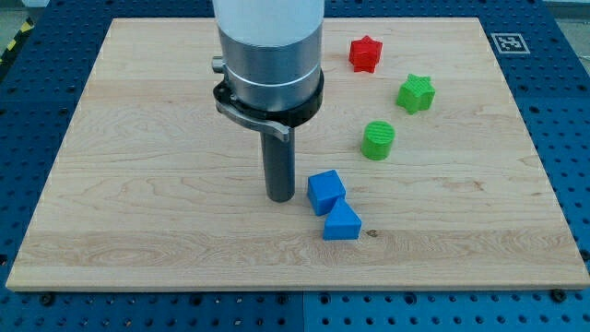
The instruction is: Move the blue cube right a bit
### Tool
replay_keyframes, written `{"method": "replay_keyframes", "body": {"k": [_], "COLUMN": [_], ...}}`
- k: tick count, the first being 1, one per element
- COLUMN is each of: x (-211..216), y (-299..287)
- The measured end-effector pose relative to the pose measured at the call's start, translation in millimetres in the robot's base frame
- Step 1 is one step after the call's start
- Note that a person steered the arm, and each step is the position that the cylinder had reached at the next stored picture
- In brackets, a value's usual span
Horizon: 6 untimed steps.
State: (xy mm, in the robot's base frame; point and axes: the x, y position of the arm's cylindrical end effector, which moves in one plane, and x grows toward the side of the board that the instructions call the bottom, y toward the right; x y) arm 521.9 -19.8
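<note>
Camera view: my tip (281, 196) sits down on the wooden surface (138, 203), a little toward the bottom edge from the middle, and just off its right side is the blue cube (325, 191), close by but with a sliver of wood showing between them. No claw on this arm, only the dark rod, so there is nothing to open or close. Touching the cube's lower corner is a second blue block (342, 222), wedge-like as far as I can tell. Well apart, toward the top right corner, stand a red star (365, 53), a green star (416, 93) and a green cylinder (378, 140). The cube looks light, rigid and smooth-sided, likely to slide easily on the wood; it sits turned, so a push on its left face risks spinning it. I judge the best contact is mid-face, level with its centre, and gentle, since the neighbouring block may drag along
</note>
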Motion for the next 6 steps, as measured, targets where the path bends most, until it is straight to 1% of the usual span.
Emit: {"method": "replay_keyframes", "body": {"k": [4, 5, 6], "x": [0, 0, 0], "y": [14, 27, 25]}}
